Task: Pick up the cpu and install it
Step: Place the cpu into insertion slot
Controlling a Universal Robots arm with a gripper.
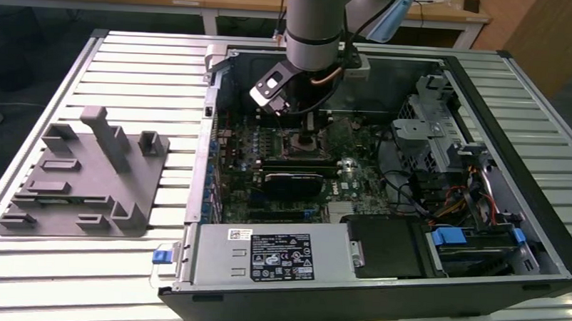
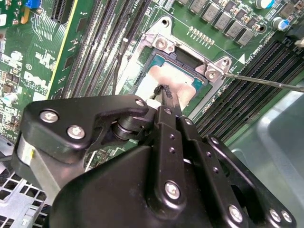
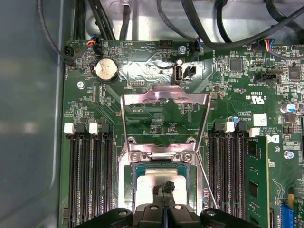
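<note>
The cpu (image 3: 159, 178) (image 2: 178, 78), a shiny silver square with a greenish rim, lies flat inside the motherboard socket (image 3: 127, 175) (image 2: 156, 42). The socket's metal load plate (image 3: 164, 102) stands swung up. My gripper (image 3: 166, 186) (image 2: 164, 90) is straight above the chip, its two black fingers pressed together with nothing between them. Their tips are at the cpu's top face; whether they touch it I cannot tell. In the exterior view the gripper (image 1: 301, 124) hangs inside the open computer case over the socket (image 1: 302, 141).
A thin lever rod (image 2: 275, 84) sticks out beside the socket. Memory slots (image 3: 88, 180) flank it, with one memory stick (image 3: 256, 180) fitted. The case holds a power supply (image 1: 273, 256), drive cages (image 1: 439, 137) and cables. A grey fixture block (image 1: 85, 182) sits on the slatted table.
</note>
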